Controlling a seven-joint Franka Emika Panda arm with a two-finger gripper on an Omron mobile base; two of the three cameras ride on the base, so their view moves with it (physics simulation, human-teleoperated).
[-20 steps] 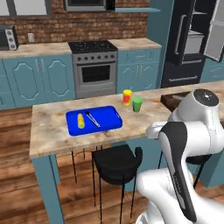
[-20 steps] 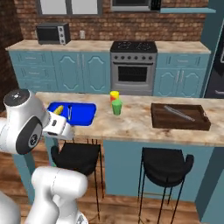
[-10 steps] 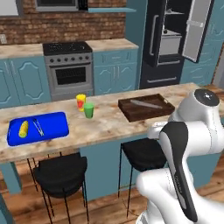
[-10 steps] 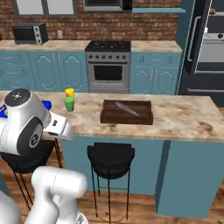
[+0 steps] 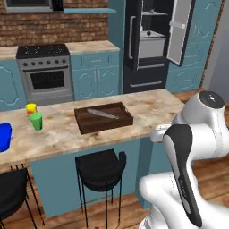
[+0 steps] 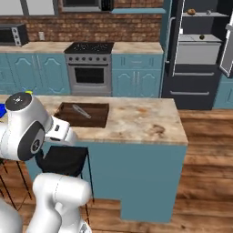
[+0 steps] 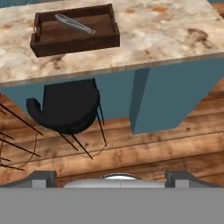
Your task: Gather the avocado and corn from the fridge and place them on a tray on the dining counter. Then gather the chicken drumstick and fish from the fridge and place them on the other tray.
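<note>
My arm folded back, hand aimed down past the dining counter edge | gripper fingers spread wide, holding nothing | fish lies inside the other tray, well apart from my fingers | fridge door open, chicken drumstick on top shelf

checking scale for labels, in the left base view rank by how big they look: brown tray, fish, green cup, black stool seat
1. The black stool seat, though it stands nearer the camera, which inflates it.
2. The brown tray, close behind; the order of these two is unsure.
3. The fish, long but thin.
4. The green cup, about the fish's area, so those two are near alike.
</note>
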